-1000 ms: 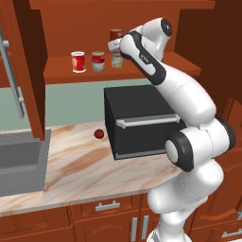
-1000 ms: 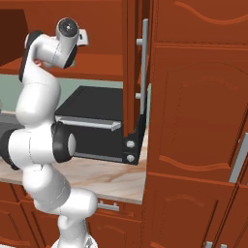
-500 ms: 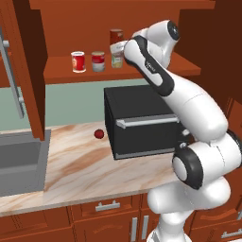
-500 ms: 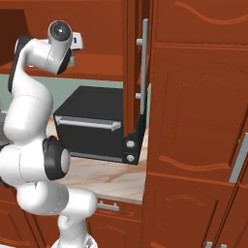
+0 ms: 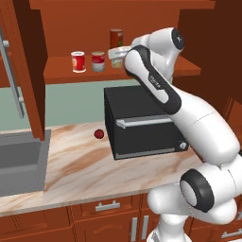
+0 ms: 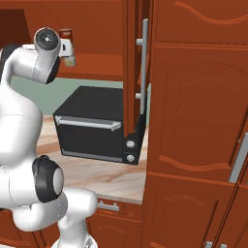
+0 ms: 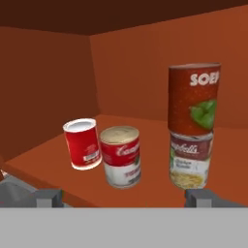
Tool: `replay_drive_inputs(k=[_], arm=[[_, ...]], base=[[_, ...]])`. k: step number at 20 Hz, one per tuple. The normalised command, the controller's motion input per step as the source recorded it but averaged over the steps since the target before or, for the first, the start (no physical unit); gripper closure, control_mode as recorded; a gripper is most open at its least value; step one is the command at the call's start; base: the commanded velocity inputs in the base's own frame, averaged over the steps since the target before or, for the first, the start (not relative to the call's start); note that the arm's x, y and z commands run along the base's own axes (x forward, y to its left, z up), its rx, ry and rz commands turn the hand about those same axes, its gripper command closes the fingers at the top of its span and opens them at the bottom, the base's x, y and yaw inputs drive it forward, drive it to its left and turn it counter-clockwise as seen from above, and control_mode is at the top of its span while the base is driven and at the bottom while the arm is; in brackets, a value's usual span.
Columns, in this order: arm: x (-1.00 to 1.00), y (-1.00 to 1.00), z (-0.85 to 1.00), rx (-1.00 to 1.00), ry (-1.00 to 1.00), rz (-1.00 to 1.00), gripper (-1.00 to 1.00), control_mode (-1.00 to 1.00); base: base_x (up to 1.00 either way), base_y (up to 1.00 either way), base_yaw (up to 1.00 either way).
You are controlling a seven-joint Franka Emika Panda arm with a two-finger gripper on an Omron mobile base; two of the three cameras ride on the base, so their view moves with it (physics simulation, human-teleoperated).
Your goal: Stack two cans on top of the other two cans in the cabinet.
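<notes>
One can stacked, two loose on the cabinet (image 5: 118, 71) shelf.

Your hand view shows the dark red-brown can (image 7: 193, 99) upright on the pale green-cream can (image 7: 191, 160), with the red-and-silver can (image 7: 121, 156) and red white-banded can (image 7: 83, 144) just beside each other to their left. The gripper (image 7: 123, 198) stands spread wide, grasping nothing. Your left base view adds the black oven (image 5: 142, 120) and a small red ball (image 5: 99, 134) on the counter (image 5: 80, 170).

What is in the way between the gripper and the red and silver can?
Nothing visible. In the hand view, the open gripper looks straight at the red-and-silver can on the wooden cabinet shelf. The red can with white bands stands beside it, off to one side.
</notes>
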Motion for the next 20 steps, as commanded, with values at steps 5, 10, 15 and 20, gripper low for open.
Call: replay_drive_inputs(k=[5,10,15,20], arm=[[-0.33,0.26,0.00,0.00,0.10,0.00,-1.00,-1.00],[-0.11,0.22,-0.11,0.00,0.10,0.00,-1.00,-1.00],[0.02,0.08,-0.20,-0.02,0.00,0.00,-1.00,-1.00],[0.16,0.04,-0.19,-0.07,-0.01,-0.01,-1.00,-1.00]], base=[[0.00,0.00,0.00],[0.00,0.00,0.00],[0.00,0.00,0.00],[0.00,0.00,0.00]])
